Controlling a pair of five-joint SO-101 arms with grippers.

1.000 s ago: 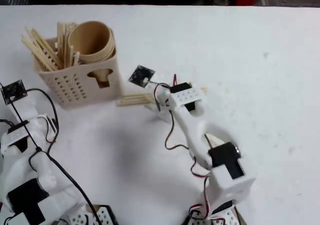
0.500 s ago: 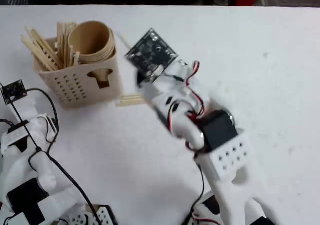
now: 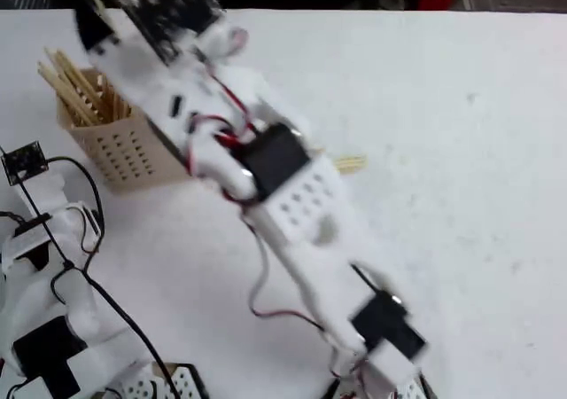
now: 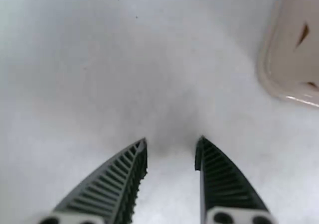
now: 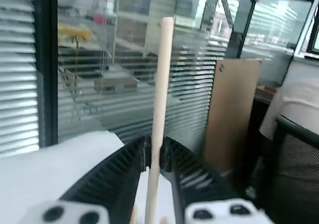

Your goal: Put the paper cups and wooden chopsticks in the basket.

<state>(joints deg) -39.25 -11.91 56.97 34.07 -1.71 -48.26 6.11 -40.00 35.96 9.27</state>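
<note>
A: Which step is this?
B: Chopstick transfer, I'd say. The right pincer point(image 5: 155, 148) is clamped on one chopstick point(image 5: 163, 74). The stick pokes up past the tips, toward the windows. The right arm point(image 3: 283, 186) is stretched out high over the basket point(image 3: 120, 146).
A: Jaw gap?
B: Nearly together, only the stick's width between them. Nothing else touches them.
A: Next move?
B: My guess: pitch the wrist down so the stick points into the basket's open top, then release. As it's aimed now, a drop would likely land it across the rim or off the tabletop point(image 3: 461, 106). It needs reorienting first.
A: What's in the basket?
B: A bundle of stored chopsticks point(image 3: 71, 89) leans out of the corner away from the right arm. The arm covers the rest of the basket, so I can't tell about the paper cups.
A: Anything left out?
B: Yes. Loose chopsticks point(image 3: 350, 163) lie flat on the tabletop, ends poking out from under the right arm, their near ends right beside the basket. So the task is far along but not finished, as I read it.
A: Left side?
B: The left pincer point(image 4: 170, 145) has its jaws apart and holds nothing. It hangs low over bare tabletop, near a corner of the basket but not touching it. The left arm point(image 3: 44, 275) sits at the near edge, beside the basket.
A: Collision risk?
B: Low, I'd judge. The two arms are well apart.
</note>
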